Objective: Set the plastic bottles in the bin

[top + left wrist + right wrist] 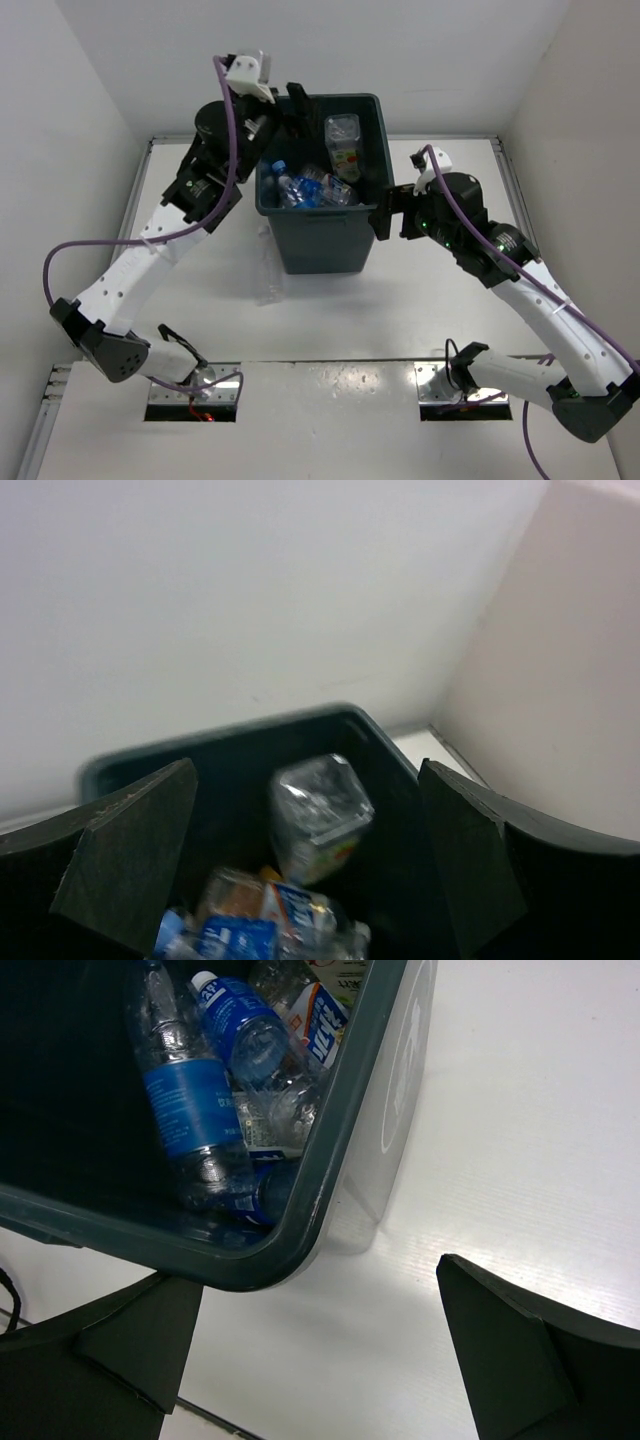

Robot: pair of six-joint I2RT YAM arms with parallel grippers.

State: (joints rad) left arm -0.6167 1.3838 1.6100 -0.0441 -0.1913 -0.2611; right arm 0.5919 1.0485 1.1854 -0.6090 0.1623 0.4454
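The dark grey bin (322, 245) stands in the middle of the table. Several clear bottles with blue labels (312, 190) lie inside it, and the larger bottle with the green-yellow label (343, 145) leans against its far right wall. My left gripper (285, 112) is open and empty above the bin's far left rim. In the left wrist view the larger bottle (318, 815) lies below, between the fingers. My right gripper (393, 213) is open and empty just outside the bin's near right corner (300, 1230). The right wrist view shows blue-labelled bottles (185, 1110) inside.
White walls close in the table at the back and on both sides. A clear bottle lies on the white table (330, 320) at the front left of the bin. Two dark slots (195, 405) sit at the near edge by the arm bases.
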